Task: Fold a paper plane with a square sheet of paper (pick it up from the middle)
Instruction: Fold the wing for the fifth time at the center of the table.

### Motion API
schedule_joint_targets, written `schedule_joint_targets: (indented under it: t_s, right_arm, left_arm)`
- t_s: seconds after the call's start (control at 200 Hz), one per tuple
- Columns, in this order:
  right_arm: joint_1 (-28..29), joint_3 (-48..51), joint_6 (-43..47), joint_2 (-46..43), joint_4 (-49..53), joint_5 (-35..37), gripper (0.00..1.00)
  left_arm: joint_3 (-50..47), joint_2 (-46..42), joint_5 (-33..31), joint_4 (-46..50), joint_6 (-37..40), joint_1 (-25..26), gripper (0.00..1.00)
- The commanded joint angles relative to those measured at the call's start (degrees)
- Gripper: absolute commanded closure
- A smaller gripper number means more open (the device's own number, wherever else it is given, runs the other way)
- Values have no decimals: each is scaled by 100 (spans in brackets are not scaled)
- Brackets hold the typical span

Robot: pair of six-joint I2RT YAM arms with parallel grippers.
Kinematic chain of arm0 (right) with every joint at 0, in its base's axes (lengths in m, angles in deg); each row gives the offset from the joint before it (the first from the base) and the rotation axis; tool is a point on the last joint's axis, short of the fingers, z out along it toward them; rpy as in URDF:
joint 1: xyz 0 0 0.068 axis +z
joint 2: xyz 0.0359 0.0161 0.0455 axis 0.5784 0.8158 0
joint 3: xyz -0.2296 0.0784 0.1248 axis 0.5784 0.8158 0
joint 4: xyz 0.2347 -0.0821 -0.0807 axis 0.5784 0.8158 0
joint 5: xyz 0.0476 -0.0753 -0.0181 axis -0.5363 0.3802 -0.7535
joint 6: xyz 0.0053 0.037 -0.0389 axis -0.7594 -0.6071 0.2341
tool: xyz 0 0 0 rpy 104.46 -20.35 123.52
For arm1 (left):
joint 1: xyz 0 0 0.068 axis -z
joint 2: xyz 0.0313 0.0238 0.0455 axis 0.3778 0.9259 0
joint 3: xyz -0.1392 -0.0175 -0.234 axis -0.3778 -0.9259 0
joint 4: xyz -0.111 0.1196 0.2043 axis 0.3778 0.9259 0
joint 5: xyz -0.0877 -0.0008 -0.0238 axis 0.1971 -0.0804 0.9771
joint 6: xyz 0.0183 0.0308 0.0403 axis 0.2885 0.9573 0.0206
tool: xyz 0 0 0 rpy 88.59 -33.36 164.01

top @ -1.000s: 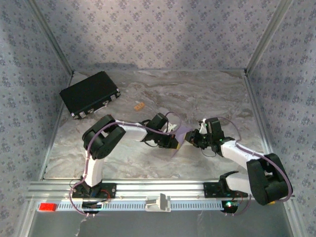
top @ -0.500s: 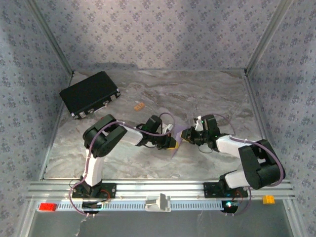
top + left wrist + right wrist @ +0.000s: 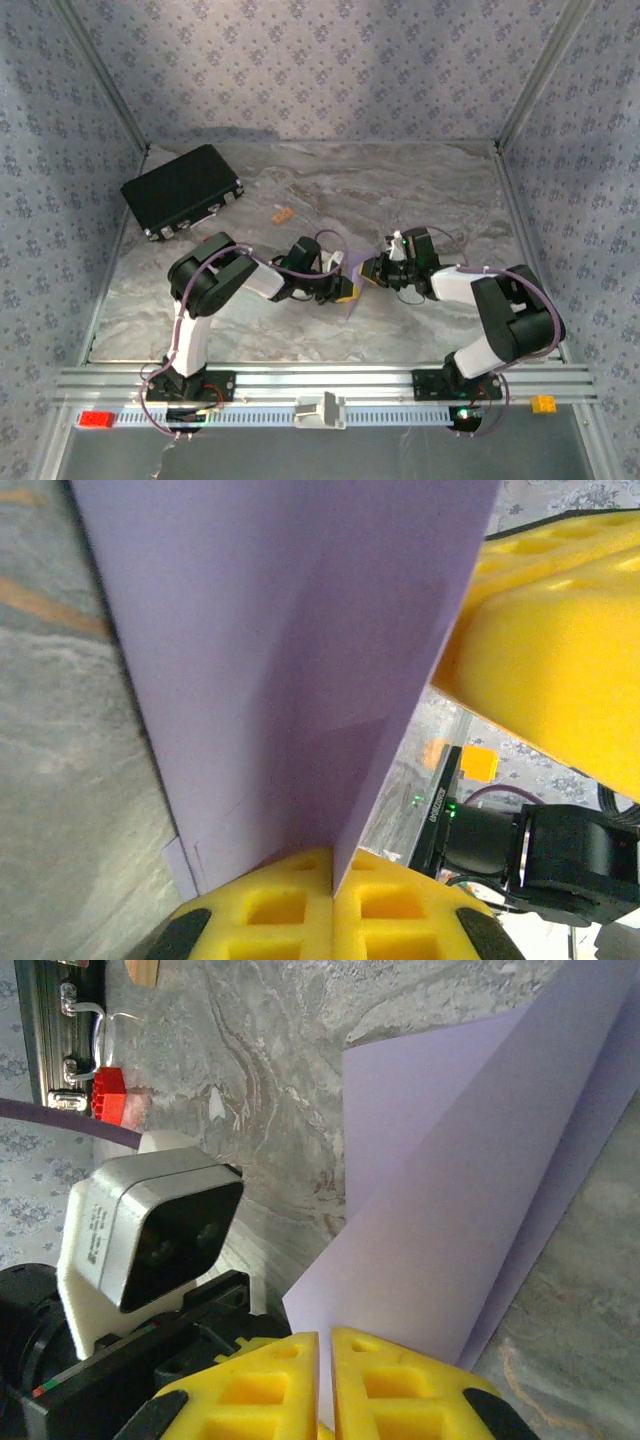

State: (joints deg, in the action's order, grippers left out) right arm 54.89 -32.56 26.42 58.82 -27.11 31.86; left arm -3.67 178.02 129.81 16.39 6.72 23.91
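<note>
The square sheet of paper (image 3: pixel 290 660) is pale lilac and bent along a crease, standing up off the marble table. My left gripper (image 3: pixel 333 880) is shut on its lower edge between yellow foam pads. In the right wrist view the sheet of paper (image 3: pixel 470 1200) runs down into the narrow slit of my right gripper (image 3: pixel 325 1360), which is shut on it. From above, the left gripper (image 3: pixel 340 287) and right gripper (image 3: pixel 374 270) nearly meet at mid-table, with a sliver of the paper (image 3: pixel 353 296) hanging below them. A right finger (image 3: pixel 560 630) looms beside the sheet.
A black case (image 3: pixel 182 190) lies at the back left, with a small tan block (image 3: pixel 282 214) to its right. A red block (image 3: pixel 110 1090) sits by the case's latches. The front rail carries a red piece (image 3: pixel 97 419) and an orange block (image 3: pixel 543 404).
My right gripper has swung left and back toward the left gripper. The left gripper has drawn slightly left. The paper between them has narrowed and stands more upright.
</note>
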Motion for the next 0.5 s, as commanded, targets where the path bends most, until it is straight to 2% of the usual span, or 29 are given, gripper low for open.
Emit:
schedule_joint_targets:
  t_s: [0.0, 0.255, 0.495]
  right_arm:
    - [34, -176, 135, 186, -196, -161, 88]
    - [57, -240, 43, 451, -466, -250, 88]
    - [86, -321, 29, 631, -528, -340, 88]
  left_arm:
    - [-105, -8, -114, -204, -152, -60, 100]
    - [-331, -23, -240, -591, -425, -139, 100]
    - [-392, -49, -310, -512, -456, -166, 100]
